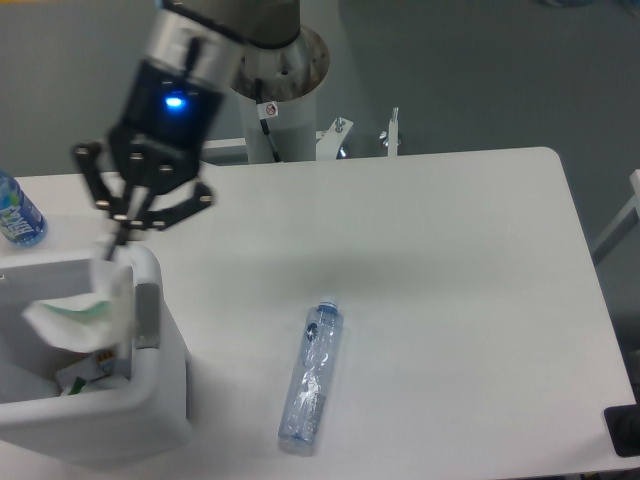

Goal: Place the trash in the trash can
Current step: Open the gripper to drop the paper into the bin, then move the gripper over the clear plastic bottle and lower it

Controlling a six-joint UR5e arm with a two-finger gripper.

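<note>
Colours here: the table is plain white, and so is the trash can at near left, with a grey inset on its side. The paper packet over it is white with a green edge. The crushed bottle is clear, bluish-tinted. The gripper is black, blue light glowing above. The far-left bottle is blue.

Silver arm segment, black tool with linkage fingers, glowing blue light
</note>
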